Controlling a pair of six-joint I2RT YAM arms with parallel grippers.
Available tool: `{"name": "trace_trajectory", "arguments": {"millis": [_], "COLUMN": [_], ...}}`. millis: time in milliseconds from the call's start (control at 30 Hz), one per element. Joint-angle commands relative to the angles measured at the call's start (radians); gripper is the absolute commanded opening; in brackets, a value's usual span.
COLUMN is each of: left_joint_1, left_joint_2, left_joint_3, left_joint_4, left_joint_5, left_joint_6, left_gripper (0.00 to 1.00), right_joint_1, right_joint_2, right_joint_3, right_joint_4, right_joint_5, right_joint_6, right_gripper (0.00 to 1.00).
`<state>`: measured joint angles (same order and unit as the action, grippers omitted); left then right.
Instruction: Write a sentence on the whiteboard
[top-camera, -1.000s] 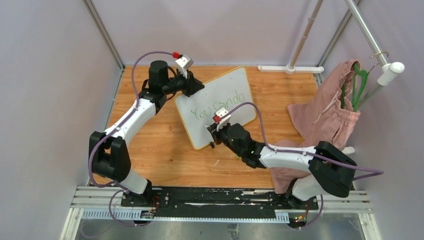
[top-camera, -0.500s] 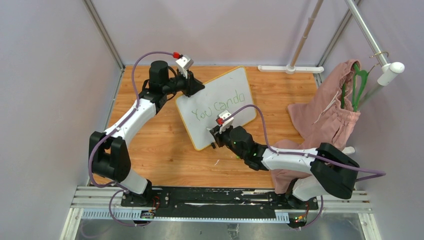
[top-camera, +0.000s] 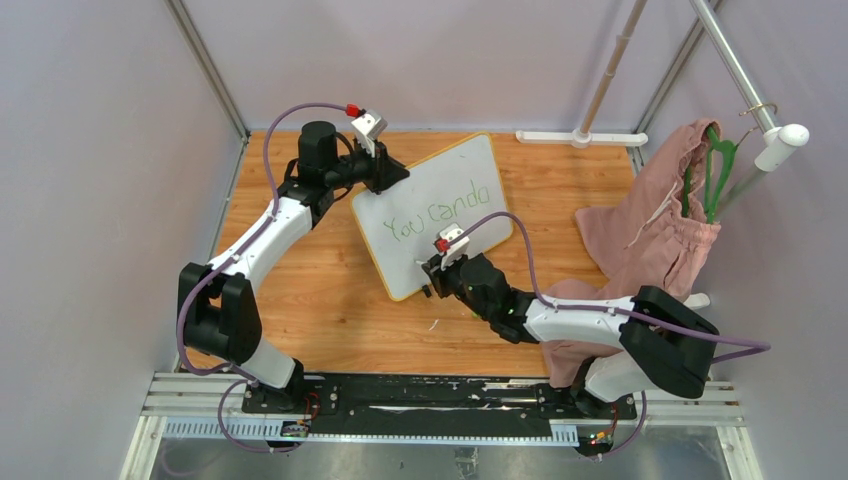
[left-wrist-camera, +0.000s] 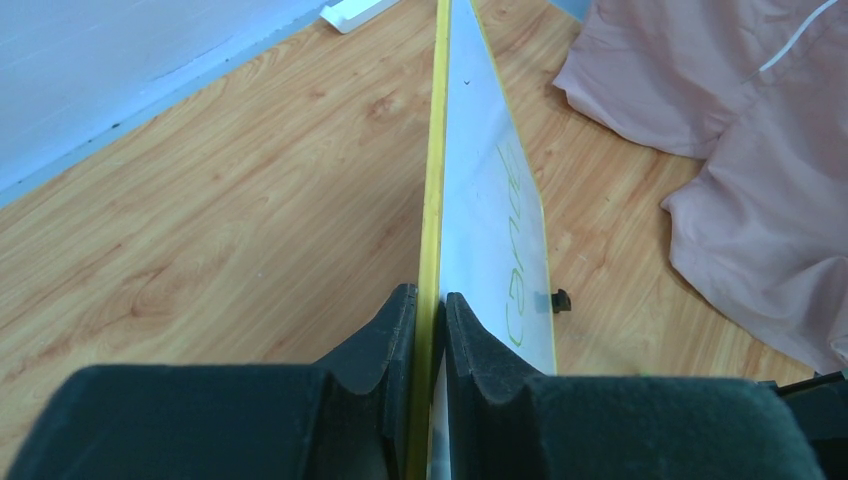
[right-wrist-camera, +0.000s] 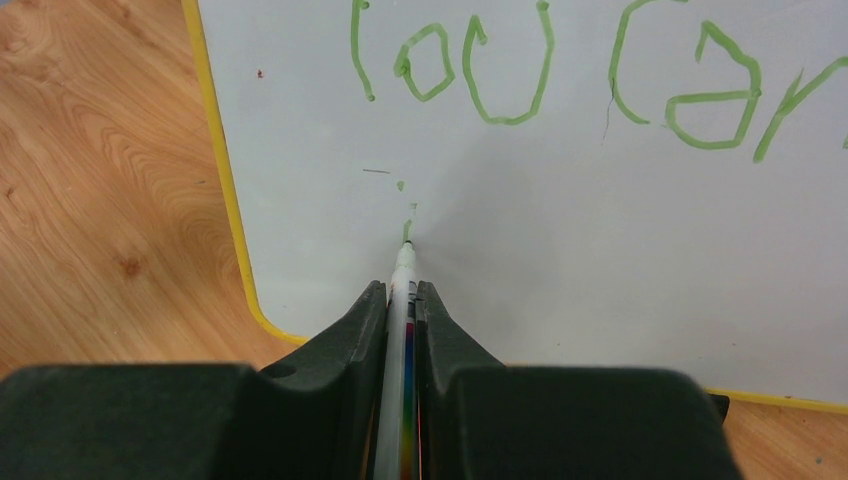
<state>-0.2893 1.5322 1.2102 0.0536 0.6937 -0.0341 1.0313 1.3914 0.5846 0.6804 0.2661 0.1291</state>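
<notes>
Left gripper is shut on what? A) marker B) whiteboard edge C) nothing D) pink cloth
B: the left wrist view shows the left gripper clamped on the yellow rim of the whiteboard, one finger on each face; the marker sits in the right gripper.

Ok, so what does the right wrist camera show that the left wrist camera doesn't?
Right wrist only: the right tool pinching a marker, its tip on the whiteboard below the green lettering, which is seen face-on. Left wrist only: the left tool clamped on the board's yellow edge, the board's black foot, and pink cloth. Both: the whiteboard, part of the lettering, and the wooden table.
</notes>
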Motion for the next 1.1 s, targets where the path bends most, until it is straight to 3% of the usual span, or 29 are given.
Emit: {"name": "trace_trajectory", "arguments": {"millis": [0,1067], "left_joint_1": [-0.025,-0.027], "left_joint_2": [0.011,0.008], "left_joint_3": [-0.029,-0.030], "left_joint_4": [-0.058,-0.058], "left_joint_5": [0.012,0.013], "left_joint_6": [-0.003,-0.003], "left_gripper": [0.11,0.07], "right_joint_1": [-0.011,-0.011], "right_joint_2": [0.004,-0.007], "right_joint_3": [-0.028,-0.088], "right_joint_4": [0.007,-0.047], "right_joint_5": [0.014,0.031], "right_joint_6": [0.029,0.056], "right_gripper": [0.00,0.00]}}
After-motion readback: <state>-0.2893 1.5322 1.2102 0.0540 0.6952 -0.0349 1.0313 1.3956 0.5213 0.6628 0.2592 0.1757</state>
